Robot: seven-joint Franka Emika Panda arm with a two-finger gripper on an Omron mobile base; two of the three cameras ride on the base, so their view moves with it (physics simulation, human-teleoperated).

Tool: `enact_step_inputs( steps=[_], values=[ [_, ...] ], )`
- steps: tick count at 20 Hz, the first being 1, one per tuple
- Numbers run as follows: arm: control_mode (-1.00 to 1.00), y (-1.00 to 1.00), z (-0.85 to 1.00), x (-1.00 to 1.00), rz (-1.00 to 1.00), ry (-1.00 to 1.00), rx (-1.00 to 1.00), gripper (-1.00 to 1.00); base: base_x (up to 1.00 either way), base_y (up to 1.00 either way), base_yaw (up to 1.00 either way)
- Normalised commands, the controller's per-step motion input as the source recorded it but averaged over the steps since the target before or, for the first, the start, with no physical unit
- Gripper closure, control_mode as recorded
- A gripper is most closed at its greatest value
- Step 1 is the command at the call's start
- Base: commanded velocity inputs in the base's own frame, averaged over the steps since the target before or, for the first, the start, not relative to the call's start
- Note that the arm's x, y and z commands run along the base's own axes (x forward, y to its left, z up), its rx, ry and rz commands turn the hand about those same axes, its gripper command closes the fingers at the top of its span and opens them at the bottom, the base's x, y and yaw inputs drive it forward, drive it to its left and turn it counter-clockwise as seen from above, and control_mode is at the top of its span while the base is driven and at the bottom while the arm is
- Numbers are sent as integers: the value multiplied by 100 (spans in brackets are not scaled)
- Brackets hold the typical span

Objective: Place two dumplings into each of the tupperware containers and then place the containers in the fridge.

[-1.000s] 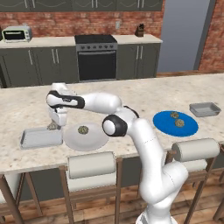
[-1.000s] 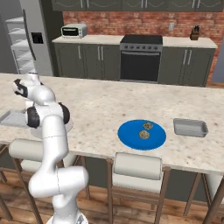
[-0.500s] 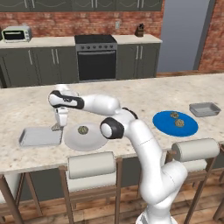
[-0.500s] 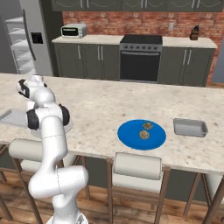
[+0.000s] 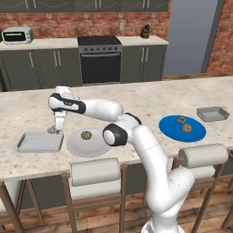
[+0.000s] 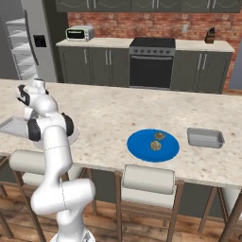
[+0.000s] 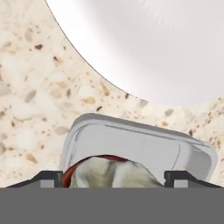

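Speckled stone counter (image 5: 150,102), with the left tray (image 5: 40,142) lying long side along the near edge, beside the white plate (image 5: 89,143) holding one dumpling (image 5: 85,134). Gripper (image 5: 56,130) spread wide above the tray's right end, a dumpling (image 7: 111,173) between the fingers, possibly just resting inside. Second tray (image 5: 212,113) far right, beside the blue plate (image 5: 182,128).

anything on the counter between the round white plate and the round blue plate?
Left base view: no loose item lies there. The stretch of speckled counter between the round white plate and the round blue plate is crossed by the robot's white arm.

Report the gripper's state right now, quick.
Gripper: jaws stand wide, with a dumpling between the fingertips over the tupperware container; whether it is still gripped cannot be told.
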Motion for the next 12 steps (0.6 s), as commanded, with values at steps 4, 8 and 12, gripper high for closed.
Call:
enact_step_inputs(
  steps=[4,8,12],
  values=[
    [-100,9,2,-18,-22,-2,1,-100,0,0,0],
    [-100,86,0,-37,-20,-8,1,-100,0,0,0],
    [-100,49,42,-58,-18,-5,11,-100,0,0,0]
  ],
)
